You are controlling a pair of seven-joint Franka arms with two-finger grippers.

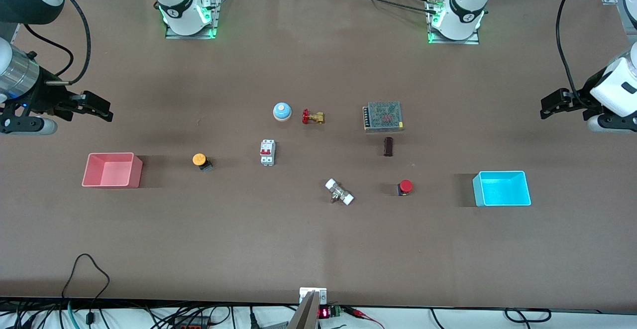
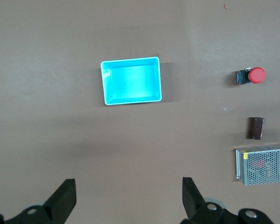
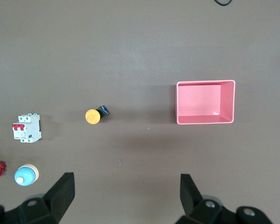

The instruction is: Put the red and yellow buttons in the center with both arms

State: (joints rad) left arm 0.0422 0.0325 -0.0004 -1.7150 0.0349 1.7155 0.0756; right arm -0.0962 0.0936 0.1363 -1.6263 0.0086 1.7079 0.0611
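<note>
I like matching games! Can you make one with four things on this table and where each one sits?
Things:
1. yellow button
2. red button
3. bell
4. power supply

Places:
A. beside the red-handled valve
B. nearest the pink bin
C. nearest the cyan bin
D. just above the small dark block in the front view

Pairs: 1-B, 2-C, 3-A, 4-D
</note>
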